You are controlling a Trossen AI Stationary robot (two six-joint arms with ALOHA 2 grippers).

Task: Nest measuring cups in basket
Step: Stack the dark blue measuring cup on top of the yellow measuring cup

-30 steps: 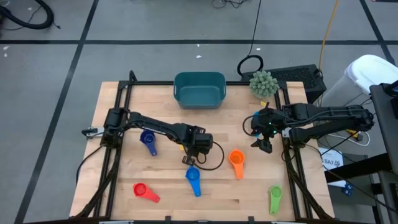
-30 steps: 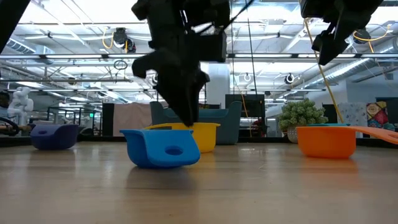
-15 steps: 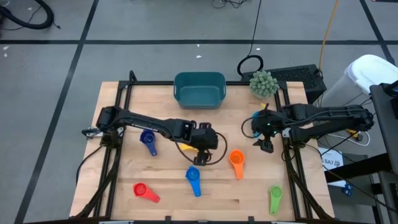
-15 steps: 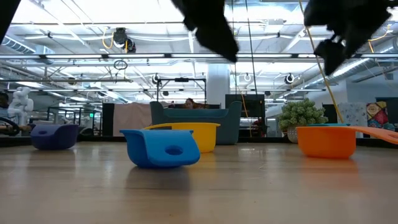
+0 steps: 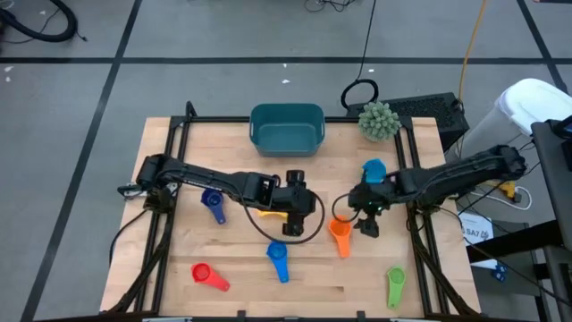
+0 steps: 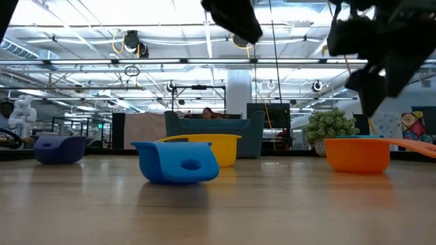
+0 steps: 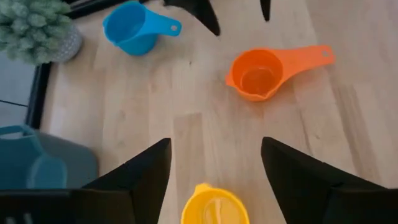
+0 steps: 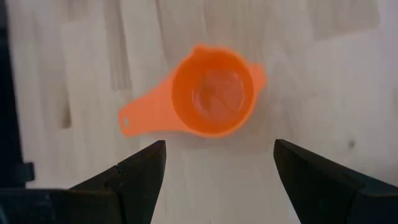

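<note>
Over the table, high view: I see the teal basket [image 5: 286, 129] at twelve o'clock on the wood top, empty as far as I can tell. Cups lie scattered: dark blue [image 5: 214, 205] at nine, red [image 5: 208, 276] at seven, mid-blue [image 5: 278, 259] at six, green [image 5: 395, 285] at five, light blue [image 5: 374, 169] at two, orange cup [image 5: 340, 234] just right of centre. My left gripper [image 5: 295, 199] hangs at centre over a yellow cup [image 5: 268, 213]; my right gripper [image 5: 365, 218] sits just beside the orange one, on its three o'clock side.

Low view: the mid-blue cup [image 6: 177, 162] lies tipped, the yellow bowl [image 6: 212, 148] behind it, the orange bowl [image 6: 357, 154] upright at three o'clock. Both grippers hang above the wood.

Left wrist view: the jaws stand apart and grip nothing; the yellow cup [image 7: 214, 205] rests on the wood between the fingers [image 7: 132, 182].

Right wrist view: the jaws stand wide and empty, and the orange cup [image 8: 213, 93] lies ahead, a round bowl with a small pour lip and a flat handle [image 8: 146, 115] bearing a hanging hole.

Judgement: I would centre the right jaws across the bowl's rim, or over the handle near the bowl, descend squarely, then close, so that the light plastic does not skid or tip.
</note>
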